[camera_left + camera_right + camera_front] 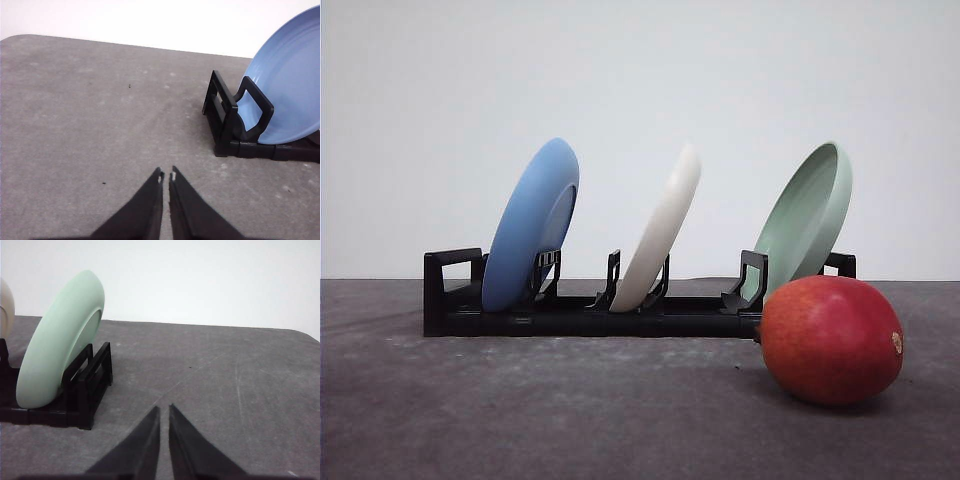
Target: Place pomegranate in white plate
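Note:
The pomegranate (832, 340), a smooth red fruit with an orange blush, lies on the grey table at the front right, just in front of the rack's right end. The white plate (660, 232) stands tilted on edge in the middle slot of the black rack (450, 300); a sliver of the white plate (6, 307) shows in the right wrist view. My left gripper (166, 176) is shut and empty over bare table beside the rack's blue-plate end. My right gripper (163, 410) is shut and empty over bare table beside the green-plate end.
A blue plate (532, 225) leans in the rack's left slot, blue plate (290, 95) close to the left gripper. A pale green plate (808, 220) leans in the right slot, pale green plate (62, 340) near the right gripper. A white wall stands behind the table.

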Motion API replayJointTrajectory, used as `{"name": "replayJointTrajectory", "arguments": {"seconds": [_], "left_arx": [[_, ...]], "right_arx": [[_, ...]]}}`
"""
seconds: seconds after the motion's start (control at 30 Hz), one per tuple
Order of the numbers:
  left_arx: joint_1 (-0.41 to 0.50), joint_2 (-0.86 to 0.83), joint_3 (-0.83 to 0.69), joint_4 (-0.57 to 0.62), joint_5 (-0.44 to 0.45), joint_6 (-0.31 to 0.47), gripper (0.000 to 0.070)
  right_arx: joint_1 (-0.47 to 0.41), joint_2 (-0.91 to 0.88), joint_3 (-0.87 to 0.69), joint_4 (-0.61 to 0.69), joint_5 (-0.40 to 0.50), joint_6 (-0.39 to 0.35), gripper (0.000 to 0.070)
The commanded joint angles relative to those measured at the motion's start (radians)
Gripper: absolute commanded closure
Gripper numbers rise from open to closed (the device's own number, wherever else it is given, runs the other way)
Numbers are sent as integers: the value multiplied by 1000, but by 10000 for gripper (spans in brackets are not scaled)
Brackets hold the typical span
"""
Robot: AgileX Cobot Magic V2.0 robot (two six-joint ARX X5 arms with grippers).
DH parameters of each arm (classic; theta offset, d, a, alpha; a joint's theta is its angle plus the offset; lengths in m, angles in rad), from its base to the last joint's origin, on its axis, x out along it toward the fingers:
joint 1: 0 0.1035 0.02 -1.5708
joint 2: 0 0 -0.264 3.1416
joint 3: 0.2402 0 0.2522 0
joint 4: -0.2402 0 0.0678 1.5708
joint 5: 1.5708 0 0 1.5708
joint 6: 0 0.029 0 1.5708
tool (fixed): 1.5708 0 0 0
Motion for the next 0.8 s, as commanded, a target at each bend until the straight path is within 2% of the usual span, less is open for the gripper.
{"name": "replayJointTrajectory", "arguments": {"seconds": [0.0,0.13,0.27,0.4,0.53,0.63,0.77], "left_arx": [[0,-1,-13,4,-1,-7,700],[0,-1,-13,28,-1,-55,700],[0,-1,-13,115,-1,-56,700],[0,-1,-13,220,-1,-56,700],[0,-1,-4,317,-2,-56,700],[0,-1,37,313,-2,-56,700],[0,6,130,211,-12,-56,698]], "right_arx": [[-1,0,-3,10,1,-1,672],[0,0,-3,11,1,6,673],[0,0,-3,37,1,64,672],[0,0,-2,145,1,177,673],[0,0,1,294,0,234,673],[0,0,31,299,0,265,681],[0,1,117,166,0,324,695]]}}
